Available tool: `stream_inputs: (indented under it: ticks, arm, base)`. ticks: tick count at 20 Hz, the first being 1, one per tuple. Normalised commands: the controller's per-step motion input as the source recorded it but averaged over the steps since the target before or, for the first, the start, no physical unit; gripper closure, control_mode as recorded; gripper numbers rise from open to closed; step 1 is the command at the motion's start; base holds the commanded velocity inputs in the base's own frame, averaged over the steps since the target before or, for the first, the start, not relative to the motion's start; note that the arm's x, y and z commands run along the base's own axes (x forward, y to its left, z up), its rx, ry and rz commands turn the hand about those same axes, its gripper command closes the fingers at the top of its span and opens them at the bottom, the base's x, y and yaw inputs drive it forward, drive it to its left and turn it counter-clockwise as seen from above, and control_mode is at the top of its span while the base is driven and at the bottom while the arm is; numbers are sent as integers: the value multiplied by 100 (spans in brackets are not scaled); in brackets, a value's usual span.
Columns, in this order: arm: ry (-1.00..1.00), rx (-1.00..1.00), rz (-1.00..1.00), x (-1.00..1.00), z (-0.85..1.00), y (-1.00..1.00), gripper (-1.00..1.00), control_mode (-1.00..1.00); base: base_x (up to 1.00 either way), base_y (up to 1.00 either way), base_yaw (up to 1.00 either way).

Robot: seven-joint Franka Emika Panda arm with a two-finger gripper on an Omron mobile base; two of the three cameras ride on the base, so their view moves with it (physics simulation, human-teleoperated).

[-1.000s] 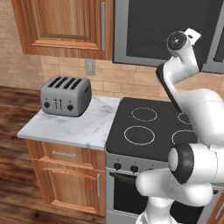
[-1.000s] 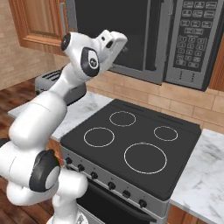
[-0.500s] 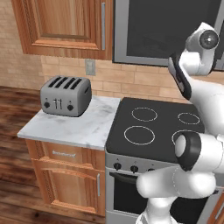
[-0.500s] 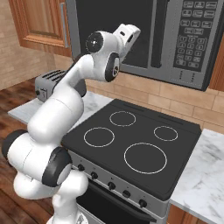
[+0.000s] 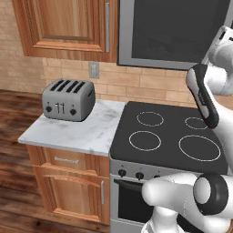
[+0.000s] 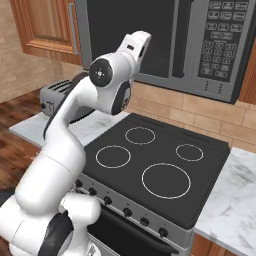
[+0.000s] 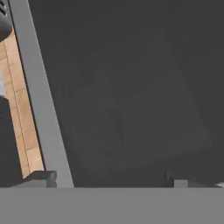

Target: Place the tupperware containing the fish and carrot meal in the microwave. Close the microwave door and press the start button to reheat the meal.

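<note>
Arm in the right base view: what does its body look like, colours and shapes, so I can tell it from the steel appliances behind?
The arm is glossy white, built of thick rounded tubular links. Its joints are dark: a round charcoal cap with a small pale centre at the wrist, and black bands where links meet. The white hand ends near the microwave door. The gripper shows small dark grey finger tips. No cables or markings are visible.

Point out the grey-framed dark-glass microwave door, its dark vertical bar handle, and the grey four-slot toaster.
microwave door [image 6: 130, 35], right base view, dark glass window.
handle [image 6: 181, 37], right base view, mid-bar.
toaster [image 5: 68, 101], left base view, front face.
</note>
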Motion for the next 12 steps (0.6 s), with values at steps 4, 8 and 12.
stream_inputs:
  ticks: [4,8,12]
  arm:
    - [-1,8,-4,-74,25,14,-100,-100]
    - [0,36,-27,-54,48,-19,-100,-100]
    - [1,52,-33,-51,33,-44,-100,-100]
  base:
    - [0,0,0]
    - [0,0,0]
    - [0,0,0]
